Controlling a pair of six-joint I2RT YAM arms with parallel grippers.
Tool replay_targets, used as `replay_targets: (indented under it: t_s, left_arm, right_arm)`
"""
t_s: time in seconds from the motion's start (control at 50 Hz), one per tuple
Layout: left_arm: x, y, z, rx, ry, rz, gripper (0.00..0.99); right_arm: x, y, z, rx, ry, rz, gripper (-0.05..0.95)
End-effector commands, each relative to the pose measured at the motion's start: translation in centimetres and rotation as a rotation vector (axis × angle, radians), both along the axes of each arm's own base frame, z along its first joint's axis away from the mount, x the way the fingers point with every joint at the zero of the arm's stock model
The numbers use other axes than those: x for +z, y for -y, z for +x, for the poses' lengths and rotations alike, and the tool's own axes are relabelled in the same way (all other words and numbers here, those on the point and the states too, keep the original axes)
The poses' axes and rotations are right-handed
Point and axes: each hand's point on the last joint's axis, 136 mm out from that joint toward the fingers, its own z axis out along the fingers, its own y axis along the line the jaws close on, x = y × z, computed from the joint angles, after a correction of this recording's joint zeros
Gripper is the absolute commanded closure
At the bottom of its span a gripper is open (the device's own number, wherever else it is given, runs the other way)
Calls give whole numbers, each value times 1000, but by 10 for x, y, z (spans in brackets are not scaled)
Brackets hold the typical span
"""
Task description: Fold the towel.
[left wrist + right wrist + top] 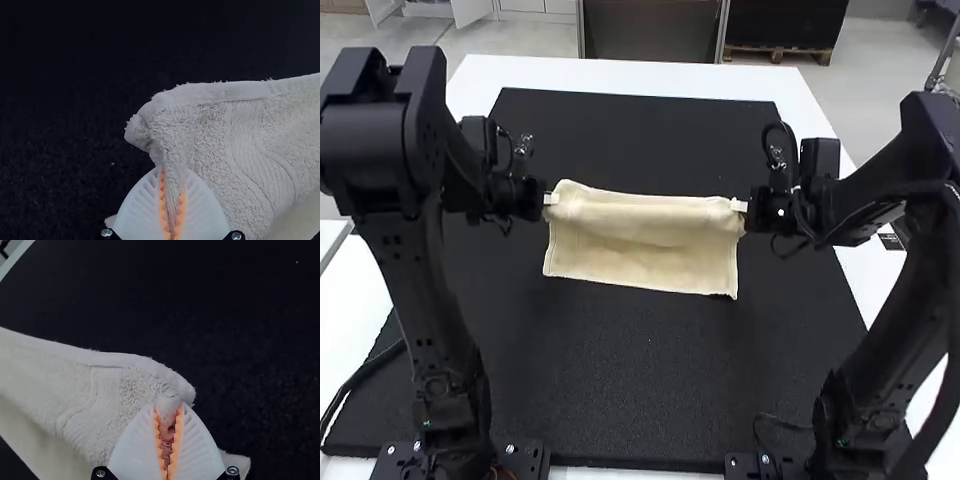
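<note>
Folding the towel across the mat with both ends level

The step in hand, as we judge it, is one broad fold across the mat's middle. We should lift the held edge just enough to clear the cloth under it, then bring it over toward the mat's near side, above the loose edge. We want the left tool and the right tool to travel together at one height; if either leads, the fold will likely skew against the mat's sides. We should draw the span between them gently taut, lower it flat, and let go of both ends at once. The left tool is closed on a bunched pleat of towel, and the right tool pinches a gathered bit too, so after release we may need to smooth those tucks down.

As for its look, the towel is a wide cream rectangle over the middle of the mat, a little toward the far side. Its held part bulges in a soft roll between the two tools, while the rest spreads fairly smoothly toward the mat's near side. A ribbed woven band crosses the fluffy pile near the left tool. Smallest of all, we see a few fibres standing up along the hem
</note>
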Motion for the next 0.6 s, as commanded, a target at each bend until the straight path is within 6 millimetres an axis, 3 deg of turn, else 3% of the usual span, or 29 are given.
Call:
replay_targets:
  t_s: [0.0, 0.58]
  left_arm:
    - [14, -14, -1, 13, 61, 47, 974]
    - [2, -8, -24, -5, 35, 54, 974]
  right_arm:
    - [8, 7, -2, -13, 31, -13, 920]
    - [-3, 7, -25, 8, -1, -42, 920]
